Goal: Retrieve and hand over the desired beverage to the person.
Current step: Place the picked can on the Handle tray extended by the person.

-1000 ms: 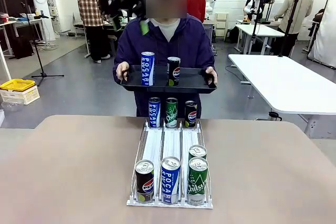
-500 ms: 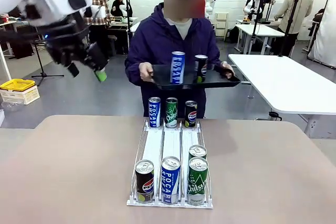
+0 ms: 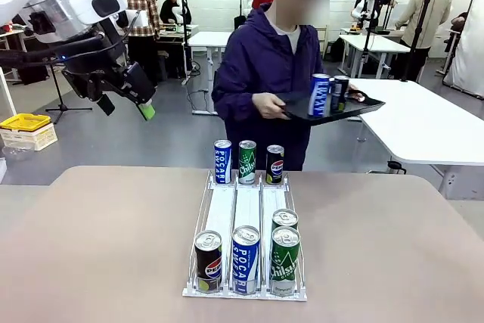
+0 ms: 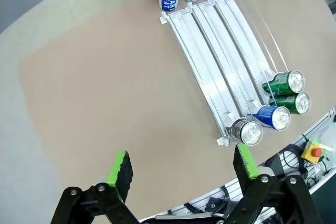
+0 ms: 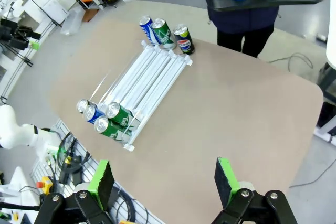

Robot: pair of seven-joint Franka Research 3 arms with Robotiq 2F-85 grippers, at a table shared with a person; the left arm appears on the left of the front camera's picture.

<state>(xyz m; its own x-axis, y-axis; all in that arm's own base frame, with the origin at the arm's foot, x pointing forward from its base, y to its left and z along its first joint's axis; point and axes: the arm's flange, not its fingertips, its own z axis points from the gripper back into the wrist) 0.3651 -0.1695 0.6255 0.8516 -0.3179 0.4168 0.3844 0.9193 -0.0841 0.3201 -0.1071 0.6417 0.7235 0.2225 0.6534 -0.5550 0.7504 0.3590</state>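
Nearest the robot's edge of the surface (image 3: 98, 247) sits a white wire can rack (image 3: 246, 240) with three lanes, and at its near end there's a Pepsi can (image 3: 208, 261), a Pocari Sweat can (image 3: 245, 259) and two green Chilsung cans (image 3: 285, 251), one right behind the other in the right lane. Three more cans (image 3: 246, 162) stand upright at the rack's far end, close to the far edge. Loads of bare room on both sides of the rack. The left gripper (image 3: 125, 101) hangs up in the air above the left side of the surface, tilted down, fingers spread wide and holding nothing; from its wrist cam the green pads (image 4: 119, 168) stand well apart over the bare left side. The right gripper (image 5: 163, 179) is high above the surface looking down, fingers also released with nothing between them. Beyond the far edge, the person (image 3: 265, 73) has turned toward the right, carrying a black tray (image 3: 302, 107) with two cans (image 3: 325, 94) on it.
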